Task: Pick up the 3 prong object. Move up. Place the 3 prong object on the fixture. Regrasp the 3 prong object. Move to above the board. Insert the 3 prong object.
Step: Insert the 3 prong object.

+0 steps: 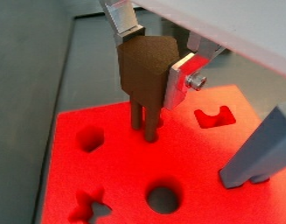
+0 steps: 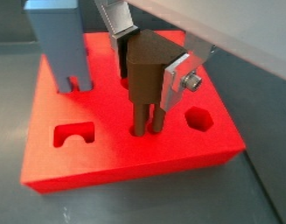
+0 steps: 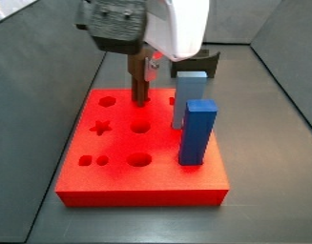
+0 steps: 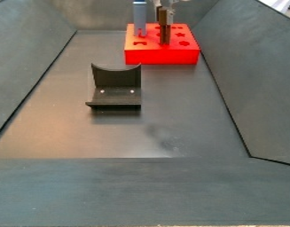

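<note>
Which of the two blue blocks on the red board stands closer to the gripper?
The paler grey-blue block, standing just beside the gripper; the deep blue block stands further off, nearer the board's edge.

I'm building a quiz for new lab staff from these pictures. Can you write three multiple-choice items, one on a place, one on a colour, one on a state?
1. Where is the fixture?
A. On the bare floor, apart from the board
B. On top of the board
C. Between the gripper's fingers

2. What colour is the board?
A. Green
B. Red
C. Yellow

3. What is the gripper doing?
A. Open over the floor
B. Shut on a blue block
C. Shut on the 3 prong object, prongs at the board

Answers:
1 A: a side view shows it alone on the grey floor.
2 B: every view shows bright red.
3 C: both wrist views show the silver fingers clamping the brown piece.
</note>
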